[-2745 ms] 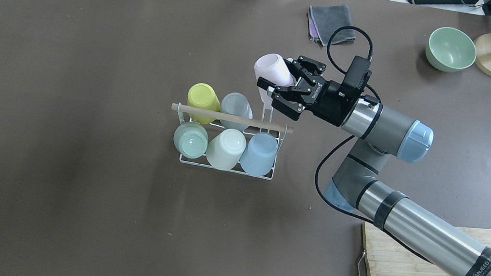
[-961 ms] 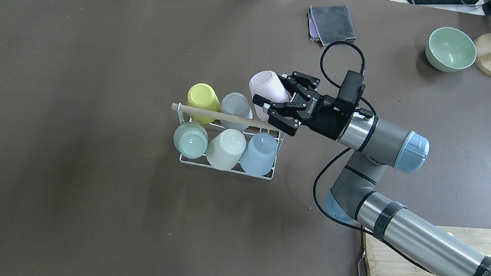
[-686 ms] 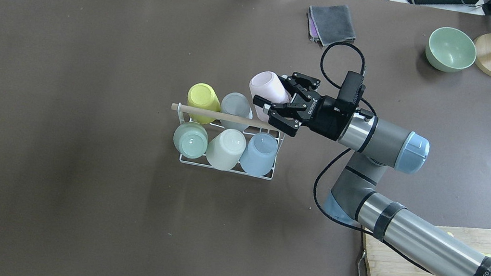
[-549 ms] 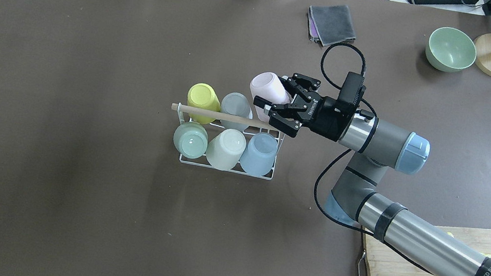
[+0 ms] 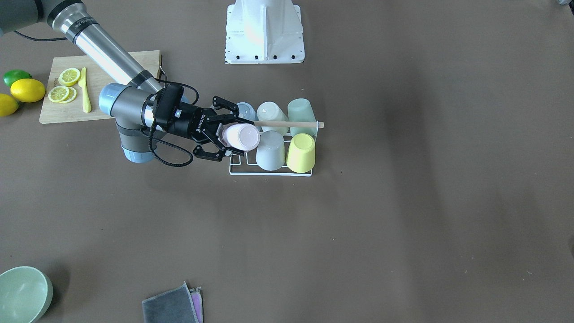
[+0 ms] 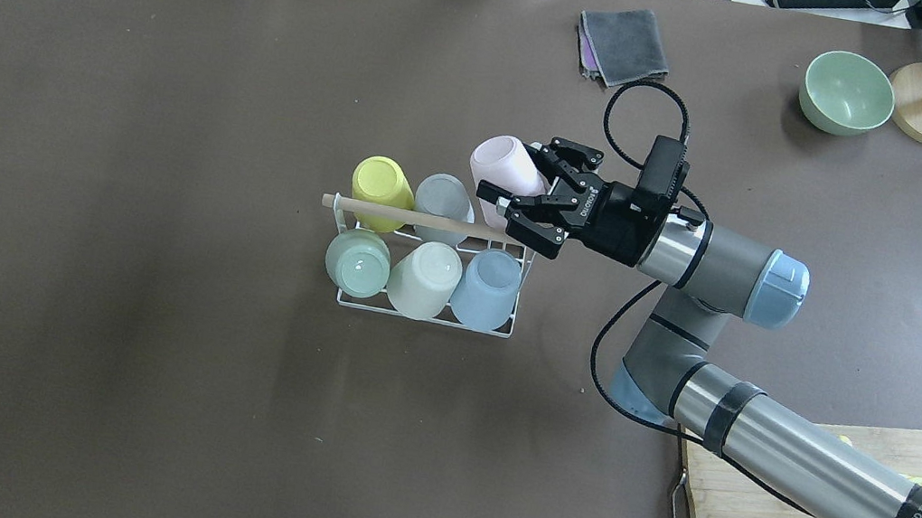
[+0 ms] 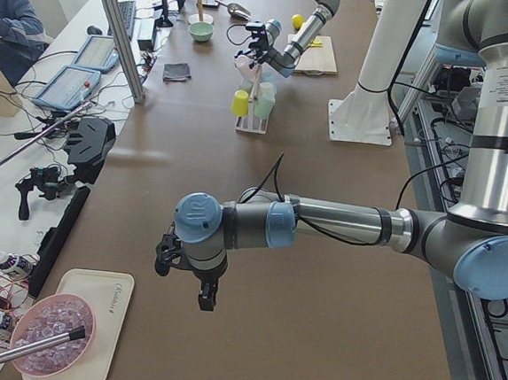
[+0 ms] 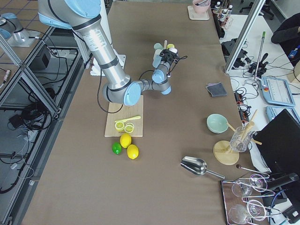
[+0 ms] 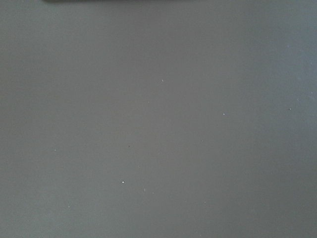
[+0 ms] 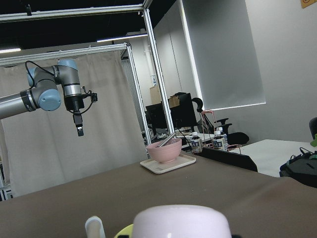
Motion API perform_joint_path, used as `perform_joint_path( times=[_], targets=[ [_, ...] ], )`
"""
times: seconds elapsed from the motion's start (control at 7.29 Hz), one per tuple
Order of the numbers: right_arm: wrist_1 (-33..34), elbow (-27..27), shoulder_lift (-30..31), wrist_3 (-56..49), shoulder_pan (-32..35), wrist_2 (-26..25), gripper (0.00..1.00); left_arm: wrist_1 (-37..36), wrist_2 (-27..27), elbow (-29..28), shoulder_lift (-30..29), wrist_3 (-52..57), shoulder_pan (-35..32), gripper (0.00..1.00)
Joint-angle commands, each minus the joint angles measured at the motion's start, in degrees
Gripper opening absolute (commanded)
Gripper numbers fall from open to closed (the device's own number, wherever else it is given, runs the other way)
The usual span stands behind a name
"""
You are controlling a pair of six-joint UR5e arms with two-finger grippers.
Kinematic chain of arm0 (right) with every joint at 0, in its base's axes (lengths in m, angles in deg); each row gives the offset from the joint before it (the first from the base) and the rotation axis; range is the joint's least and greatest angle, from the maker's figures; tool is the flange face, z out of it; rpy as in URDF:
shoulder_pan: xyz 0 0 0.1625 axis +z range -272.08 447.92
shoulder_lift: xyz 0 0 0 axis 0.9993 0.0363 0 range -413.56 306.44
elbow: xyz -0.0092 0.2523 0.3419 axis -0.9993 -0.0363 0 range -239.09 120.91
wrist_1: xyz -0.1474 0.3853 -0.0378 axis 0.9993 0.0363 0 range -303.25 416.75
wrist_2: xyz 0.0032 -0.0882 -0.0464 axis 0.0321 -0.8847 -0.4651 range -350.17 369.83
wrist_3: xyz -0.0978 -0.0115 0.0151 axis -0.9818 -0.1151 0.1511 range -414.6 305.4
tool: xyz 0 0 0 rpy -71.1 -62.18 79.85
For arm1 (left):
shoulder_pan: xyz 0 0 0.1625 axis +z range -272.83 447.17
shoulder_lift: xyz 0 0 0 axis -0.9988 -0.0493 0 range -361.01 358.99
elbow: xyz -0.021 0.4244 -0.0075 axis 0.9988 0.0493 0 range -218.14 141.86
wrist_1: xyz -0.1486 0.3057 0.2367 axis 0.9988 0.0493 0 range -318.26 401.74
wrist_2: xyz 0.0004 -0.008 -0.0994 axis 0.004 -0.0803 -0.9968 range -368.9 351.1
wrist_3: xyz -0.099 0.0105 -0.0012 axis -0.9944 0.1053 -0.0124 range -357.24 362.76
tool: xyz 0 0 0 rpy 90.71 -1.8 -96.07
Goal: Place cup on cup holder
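- Six cups show in the front-facing view. Five sit upside down on the cup holder [image 5: 269,174]. The sixth, the pink cup [image 5: 242,137], is tilted at the holder's end, just beside the grey cup [image 5: 271,150]. The right arm reaches in low and nearly level, and the right gripper [image 5: 235,134] points along the table at the rack.
- Overhead, the jaws stand wide, one finger on each side of the pink cup near its mouth, pinching it. The cup's base leans up and away from the wrist, over the end place of the far row, close to the wooden rod [image 6: 421,218]. Whether a prong is inside the cup I cannot tell.
- From the left end, the left arm is bent over the table [image 7: 312,337] with the left gripper [image 7: 202,292] hanging downward. Its jaws stand wide open.
- From the right end, the right arm stretches to the rack, and the detail there is too small to read.
- The left wrist camera shows only brown tabletop.
- The right wrist camera shows the pink cup's pale rounded top low in the centre.
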Motion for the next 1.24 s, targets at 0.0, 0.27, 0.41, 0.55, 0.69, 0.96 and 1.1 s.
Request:
perform_joint_path(
  times=[0.0,0.27,0.41,0.55,0.69,0.96,1.1],
  targets=[
    [-1.54,0.1,0.39,0.19,-0.01,-0.1,0.3,0.0,0.0,0.01,0.07,0.0,-0.39,0.98],
    [-1.9,0.89,0.91,1.07,-0.01,-0.36,0.99,0.0,0.0,0.01,0.07,0.09,-0.47,0.98],
    [-1.99,0.98,1.0,1.07,-0.01,-0.45,1.0,0.0,0.0,0.01,0.07,0.09,-0.47,0.98],
    [-1.9,0.89,1.01,1.07,-0.01,-0.46,1.0,0.0,0.0,0.01,0.07,0.0,-0.47,0.98],
    [-1.9,0.89,1.01,1.15,-0.01,-0.46,1.0,0.0,0.0,0.01,0.16,0.09,-0.73,0.98],
    [-1.9,0.89,0.83,1.15,0.08,-0.46,1.0,0.0,0.0,0.1,0.16,0.09,-0.83,0.98],
    [-1.82,0.89,0.48,1.15,1.04,-0.54,1.0,0.0,0.0,0.19,0.24,0.09,-1.09,0.98]
  ],
)
